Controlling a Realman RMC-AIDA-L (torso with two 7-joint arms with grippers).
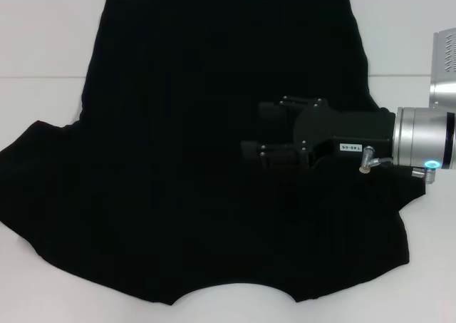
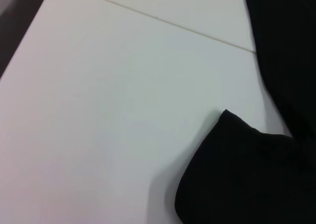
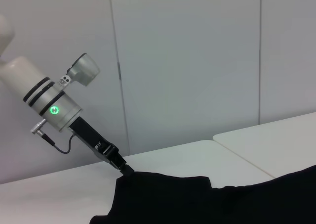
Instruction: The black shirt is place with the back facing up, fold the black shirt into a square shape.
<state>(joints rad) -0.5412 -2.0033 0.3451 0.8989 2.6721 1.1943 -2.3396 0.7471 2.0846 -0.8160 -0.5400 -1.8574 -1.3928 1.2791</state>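
The black shirt lies spread flat on the white table, its hem at the far side and its neckline at the near edge. No lettering shows on it. My right gripper reaches in from the right over the shirt's right half, open, with nothing between its fingers. The left arm is outside the head view. In the right wrist view my left gripper comes down at the edge of the shirt, at a raised corner of cloth. The left wrist view shows a sleeve tip lifted off the table.
White tabletop extends left of the sleeve, with a seam between two table sections and the table's rounded corner beyond. A grey wall stands behind the table.
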